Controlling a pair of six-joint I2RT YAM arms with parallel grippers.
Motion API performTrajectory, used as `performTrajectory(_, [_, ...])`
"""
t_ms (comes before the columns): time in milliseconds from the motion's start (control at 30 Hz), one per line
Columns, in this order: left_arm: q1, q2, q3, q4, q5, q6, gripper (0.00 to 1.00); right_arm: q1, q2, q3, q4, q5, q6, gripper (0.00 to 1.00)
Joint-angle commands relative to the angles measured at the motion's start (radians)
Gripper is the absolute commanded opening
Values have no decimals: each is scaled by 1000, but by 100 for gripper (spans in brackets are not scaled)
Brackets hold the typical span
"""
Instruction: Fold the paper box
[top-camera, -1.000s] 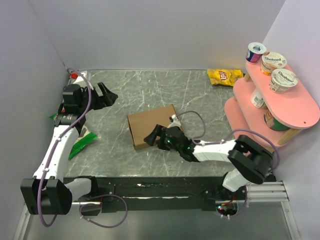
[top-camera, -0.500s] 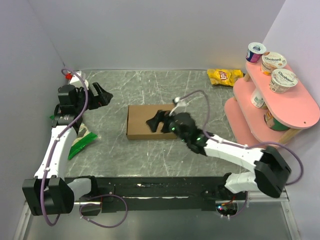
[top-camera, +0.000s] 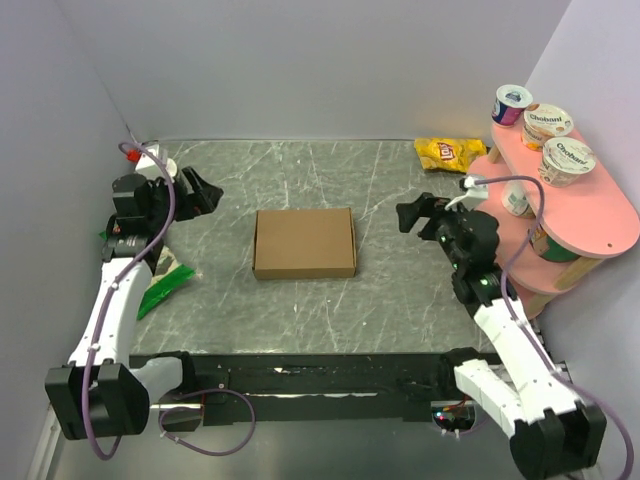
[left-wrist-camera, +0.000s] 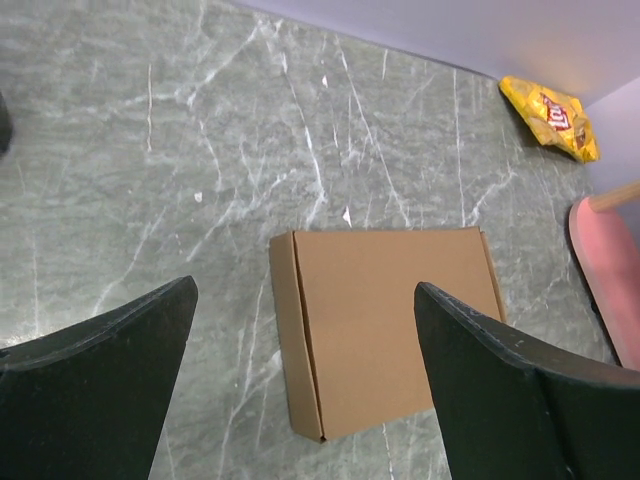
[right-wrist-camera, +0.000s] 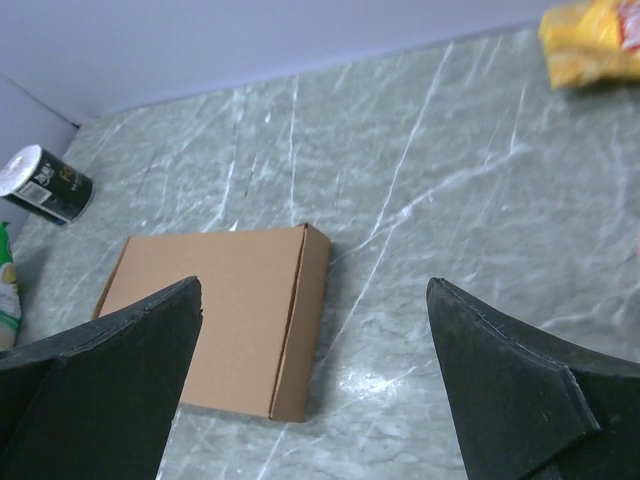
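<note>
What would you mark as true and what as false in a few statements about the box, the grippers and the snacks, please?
1. The paper box lies flat on the table, and neither gripper touches it. True.
2. The right gripper is shut on the box. False: it is open, holds nothing and sits off to the box's right, apart from it.
3. The left gripper is open and holds nothing. True.
4. The yellow chip bag sits on the pink shelf. False: it lies on the table near the far edge, beside the shelf.
</note>
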Motion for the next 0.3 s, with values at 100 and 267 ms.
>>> performTrajectory(100, [3, -72, -11, 74, -25, 43, 96, -36, -114, 51, -113, -58, -113, 100])
performTrajectory(267, [3, -77, -11, 68, -29, 44, 96, -39, -133, 33, -113, -34, -111, 100])
